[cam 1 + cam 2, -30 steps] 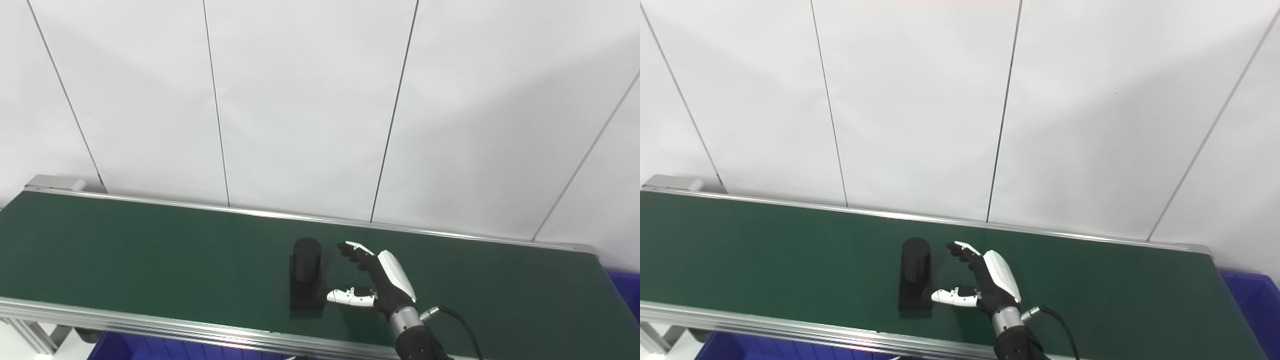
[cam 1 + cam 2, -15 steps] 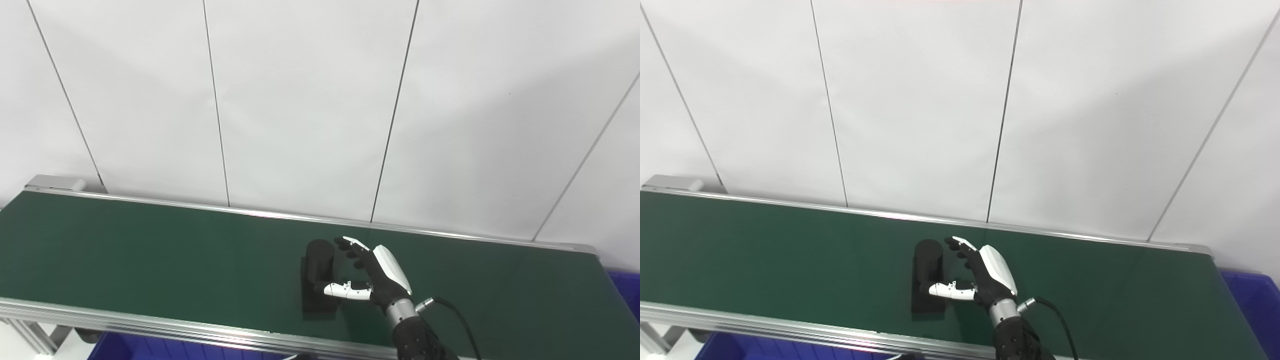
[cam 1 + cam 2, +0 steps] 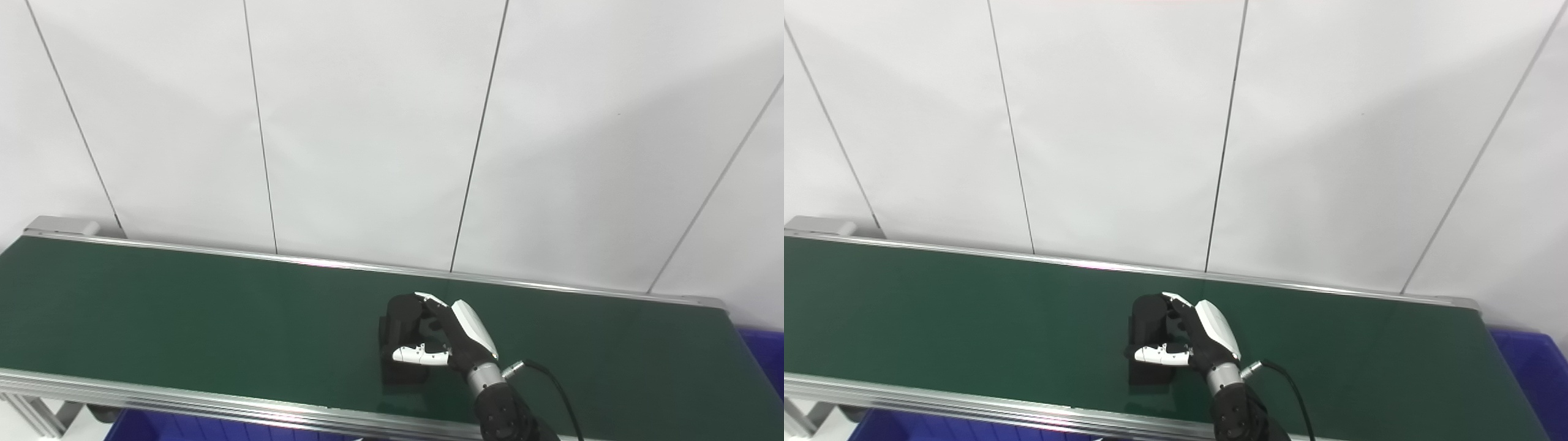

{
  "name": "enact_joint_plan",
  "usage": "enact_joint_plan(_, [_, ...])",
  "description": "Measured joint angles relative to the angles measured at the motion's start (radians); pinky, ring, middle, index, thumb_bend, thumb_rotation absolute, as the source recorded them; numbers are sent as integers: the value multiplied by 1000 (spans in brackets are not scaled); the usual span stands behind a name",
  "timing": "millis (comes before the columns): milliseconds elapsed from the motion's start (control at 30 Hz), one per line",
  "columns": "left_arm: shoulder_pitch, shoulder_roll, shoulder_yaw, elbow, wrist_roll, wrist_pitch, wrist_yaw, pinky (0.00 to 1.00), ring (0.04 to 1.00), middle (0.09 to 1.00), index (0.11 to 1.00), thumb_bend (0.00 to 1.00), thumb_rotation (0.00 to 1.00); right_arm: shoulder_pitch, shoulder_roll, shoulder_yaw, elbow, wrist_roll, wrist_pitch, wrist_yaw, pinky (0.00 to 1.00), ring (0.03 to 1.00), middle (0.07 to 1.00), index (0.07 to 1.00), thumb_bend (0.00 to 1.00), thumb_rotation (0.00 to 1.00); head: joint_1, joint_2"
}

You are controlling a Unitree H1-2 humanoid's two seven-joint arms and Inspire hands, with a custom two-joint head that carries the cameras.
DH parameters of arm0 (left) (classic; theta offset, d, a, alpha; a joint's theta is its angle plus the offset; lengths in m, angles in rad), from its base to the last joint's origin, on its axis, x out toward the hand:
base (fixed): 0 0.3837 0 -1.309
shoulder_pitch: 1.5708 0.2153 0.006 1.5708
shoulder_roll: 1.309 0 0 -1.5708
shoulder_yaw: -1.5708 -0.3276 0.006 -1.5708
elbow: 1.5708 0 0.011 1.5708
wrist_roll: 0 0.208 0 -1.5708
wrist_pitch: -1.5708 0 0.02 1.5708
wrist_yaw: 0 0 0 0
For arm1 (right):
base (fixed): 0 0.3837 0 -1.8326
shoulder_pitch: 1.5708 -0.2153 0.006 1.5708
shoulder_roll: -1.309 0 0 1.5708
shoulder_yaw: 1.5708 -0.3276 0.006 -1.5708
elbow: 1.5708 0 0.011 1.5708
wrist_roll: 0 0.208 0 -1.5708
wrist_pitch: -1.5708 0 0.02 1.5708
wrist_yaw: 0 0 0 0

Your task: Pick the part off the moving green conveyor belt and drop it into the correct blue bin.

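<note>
The right hand [image 3: 450, 337] wraps the black part [image 3: 398, 321] on the green conveyor belt [image 3: 184, 312], fingers [image 3: 429, 301] curled over its cylinder top and thumb across its front. The part's base rests on the belt. A blue bin [image 3: 1534, 367] sits beyond the belt's right end.

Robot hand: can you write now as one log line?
right hand: closing around black part | part: on green belt | left hand: unseen

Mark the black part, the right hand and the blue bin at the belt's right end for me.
black part [image 3: 399, 375]: left eye view, on its flat base below the thumb.
right hand [image 3: 462, 337]: left eye view, on the back of the hand.
blue bin [image 3: 1534, 373]: right eye view, on its visible inner wall.
</note>
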Motion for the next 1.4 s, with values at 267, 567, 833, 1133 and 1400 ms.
enact_joint_plan(267, [14, 0, -1, -20, 0, 0, 0, 830, 844, 825, 834, 1000, 87, 0, 17, -31, 39, 30, -54, -85, 561, 546, 614, 630, 635, 10, -3, 6])
enact_joint_plan(567, [16, 0, 0, -30, -12, 1, -1, 833, 856, 833, 843, 1000, 102, -1, 40, -56, 114, 44, -177, -224, 479, 441, 495, 495, 517, 0, -9, 11])
enact_joint_plan(833, [16, 1, -1, -32, -12, 3, -1, 830, 860, 838, 847, 1000, 109, -6, 40, -59, 137, 48, -198, -257, 475, 439, 494, 496, 518, 0, -12, 12])
enact_joint_plan(1133, [16, 6, 0, -33, -11, 3, 0, 832, 857, 842, 851, 1000, 123, -16, 41, -63, 137, 60, -208, -266, 470, 434, 498, 500, 517, 0, -15, 14])
enact_joint_plan(1400, [16, 6, 0, -33, -11, 3, 0, 841, 861, 842, 851, 1000, 115, -16, 42, -63, 131, 64, -215, -266, 435, 435, 501, 495, 509, 0, -20, 11])
